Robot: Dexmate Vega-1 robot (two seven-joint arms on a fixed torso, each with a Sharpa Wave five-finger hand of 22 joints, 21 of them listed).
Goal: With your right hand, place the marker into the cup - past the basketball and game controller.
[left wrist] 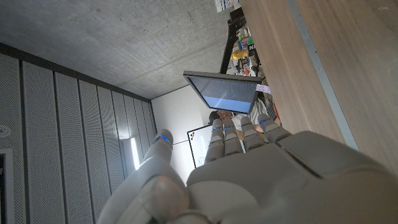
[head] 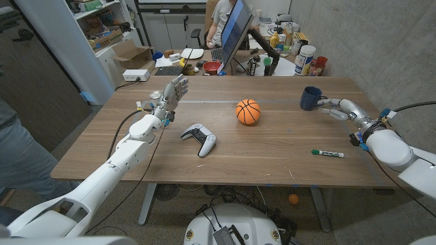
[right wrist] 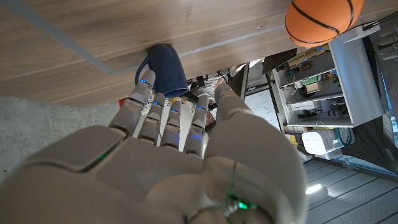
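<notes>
The marker (head: 328, 154), white with a green cap, lies on the table near the front right, just beside my right forearm. The dark blue cup (head: 311, 97) (right wrist: 165, 68) stands upright at the far right. My right hand (head: 334, 109) (right wrist: 174, 155) is right next to it, holding nothing, with its fingers stretched toward the cup's handle side; whether they touch it I cannot tell. The basketball (head: 248, 111) (right wrist: 323, 20) sits mid-table. The white and black game controller (head: 198, 139) lies to its front left. My left hand (head: 169, 95) (left wrist: 249, 168) is at the far left with its fingers apart, holding nothing.
Behind the table a cluttered desk carries a monitor (head: 234, 28), with a person seated beyond it. Bottles and jars (head: 305, 60) stand at the back right beside a concrete wall. Part of another person (head: 17, 153) shows at the left edge.
</notes>
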